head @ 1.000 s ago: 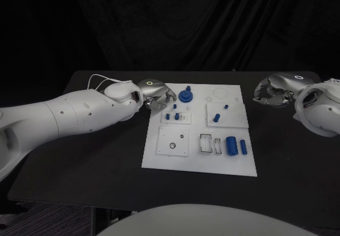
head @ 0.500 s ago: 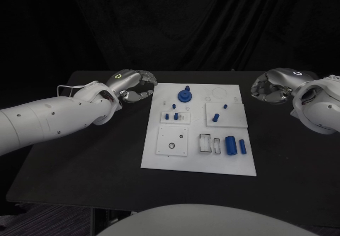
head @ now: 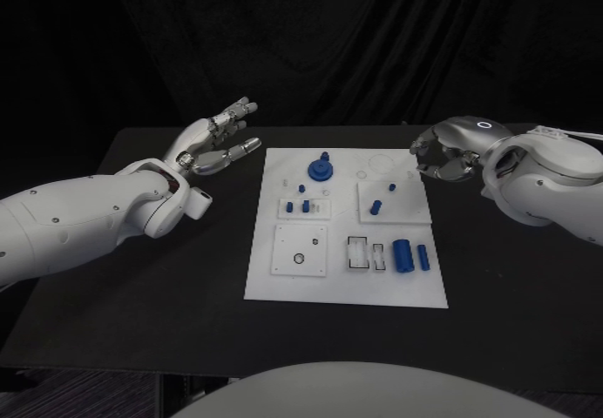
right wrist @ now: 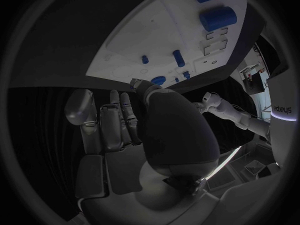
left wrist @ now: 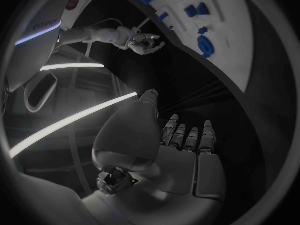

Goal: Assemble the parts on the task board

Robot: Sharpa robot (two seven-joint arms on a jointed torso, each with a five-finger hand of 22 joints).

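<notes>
The white task board (head: 346, 279) lies mid-table. On it stand a blue round piece with a peg (head: 321, 168), two small pegs (head: 301, 207), a peg (head: 377, 206), and a thick cylinder (head: 403, 255) next to a thinner one (head: 423, 255). My left hand (head: 220, 135) is raised off the board's far left corner, fingers spread, holding nothing. By the far right corner my right hand (head: 443, 153) hovers with fingers curled in and nothing seen in them. In the right wrist view, the board (right wrist: 144, 40) and both cylinders (right wrist: 219, 17) lie beyond my fingers (right wrist: 115, 120).
The black table (head: 151, 287) surrounds the board on all sides. Recessed slots (head: 364, 254) and a square plate with a ring (head: 301, 251) sit on the board's near half. In the left wrist view, my right hand (left wrist: 145, 42) shows beyond the board (left wrist: 231, 30).
My left hand has drawn back from the board's far left part, risen, and spread its fingers. My right hand has moved in toward the board's far right corner.
</notes>
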